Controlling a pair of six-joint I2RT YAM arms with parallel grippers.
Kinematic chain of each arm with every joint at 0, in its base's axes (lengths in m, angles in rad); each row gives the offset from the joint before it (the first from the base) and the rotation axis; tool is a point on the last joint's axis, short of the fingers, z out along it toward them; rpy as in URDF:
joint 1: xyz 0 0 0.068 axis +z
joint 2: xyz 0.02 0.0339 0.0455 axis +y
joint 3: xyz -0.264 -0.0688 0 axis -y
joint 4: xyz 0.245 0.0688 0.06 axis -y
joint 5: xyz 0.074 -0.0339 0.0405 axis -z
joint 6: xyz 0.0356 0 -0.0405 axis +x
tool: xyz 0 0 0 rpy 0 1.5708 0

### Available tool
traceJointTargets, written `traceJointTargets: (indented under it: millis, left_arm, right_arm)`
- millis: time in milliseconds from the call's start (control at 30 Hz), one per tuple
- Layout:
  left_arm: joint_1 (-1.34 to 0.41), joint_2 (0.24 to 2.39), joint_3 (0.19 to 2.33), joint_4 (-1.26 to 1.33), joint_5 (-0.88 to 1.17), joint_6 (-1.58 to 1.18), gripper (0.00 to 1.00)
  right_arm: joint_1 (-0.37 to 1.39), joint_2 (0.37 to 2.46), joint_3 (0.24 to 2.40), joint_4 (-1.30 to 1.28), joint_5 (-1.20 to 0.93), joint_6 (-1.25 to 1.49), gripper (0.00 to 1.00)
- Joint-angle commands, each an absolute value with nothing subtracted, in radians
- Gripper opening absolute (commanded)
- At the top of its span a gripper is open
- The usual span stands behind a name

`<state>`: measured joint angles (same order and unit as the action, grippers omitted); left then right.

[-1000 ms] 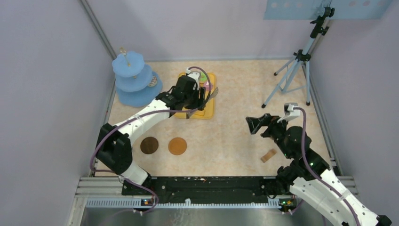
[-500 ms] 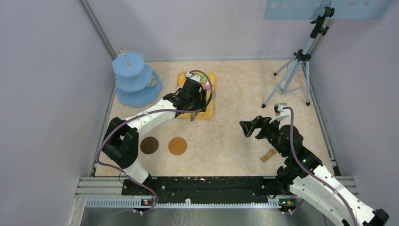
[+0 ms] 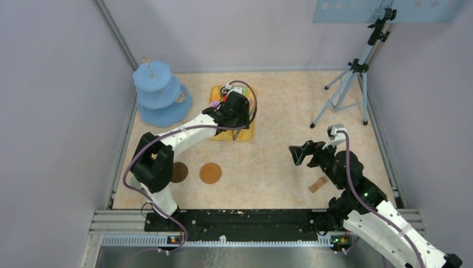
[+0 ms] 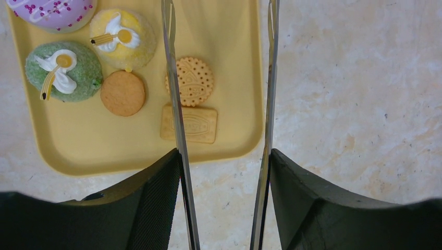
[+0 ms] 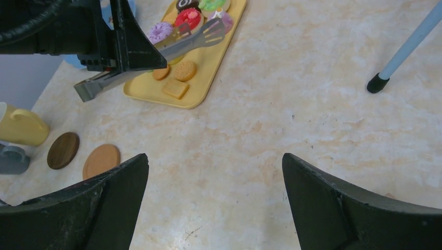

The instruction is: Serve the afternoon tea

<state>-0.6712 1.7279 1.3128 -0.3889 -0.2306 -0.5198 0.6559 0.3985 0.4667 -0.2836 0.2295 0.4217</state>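
My left gripper (image 4: 224,159) pinches the long metal tongs (image 4: 270,104), blades spread, pointing far along the yellow tray (image 4: 245,62). The round dotted biscuit (image 4: 194,80) lies under the left blade, so I judge a leftward shift is needed. My right gripper (image 5: 215,159) hangs spread, well apart.

1. On the yellow tray (image 4: 237,78) in my left wrist view, a yellow cake (image 4: 122,39) sits upright, with a green cake (image 4: 63,71) at its 8 o'clock. Both are cream-topped.
2. A plain round biscuit (image 4: 123,93) lies flat. A patterned round biscuit (image 4: 195,80) is at its 3 o'clock, and a rectangular biscuit (image 4: 200,125) lies at 6 o'clock of the patterned one.
3. My right wrist view shows a dark coaster (image 5: 63,150) lying flat, with a light coaster (image 5: 101,161) at its 4 o'clock, a yellow mug (image 5: 21,127) at 10 and a grey mug (image 5: 11,159) at 9.
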Motion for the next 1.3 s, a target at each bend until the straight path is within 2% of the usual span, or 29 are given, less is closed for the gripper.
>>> traceJointTargets:
  millis: [0, 200, 500, 700, 1067, 1267]
  left_arm:
    - [-0.671, 1.772, 1.41, -0.357, -0.282, -0.529, 0.67]
    - [-0.67, 1.842, 1.49, -0.336, -0.321, -0.506, 0.66]
    - [-0.67, 1.88, 1.501, -0.318, -0.406, -0.48, 0.56]
    - [-0.669, 1.92, 1.503, -0.293, -0.387, -0.472, 0.53]
    - [-0.669, 1.969, 1.524, -0.296, -0.391, -0.459, 0.54]
    - [-0.67, 1.959, 1.508, -0.294, -0.347, -0.46, 0.62]
  right_arm:
    - [0.65, 0.375, 0.537, -0.289, 0.274, 0.4, 0.97]
    - [0.65, 0.368, 0.527, -0.29, 0.292, 0.404, 0.97]
    - [0.65, 0.371, 0.536, -0.314, 0.326, 0.397, 0.97]
    - [0.65, 0.393, 0.541, -0.317, 0.323, 0.396, 0.97]
    - [0.65, 0.396, 0.525, -0.304, 0.327, 0.397, 0.97]
    - [0.65, 0.396, 0.536, -0.311, 0.336, 0.396, 0.97]
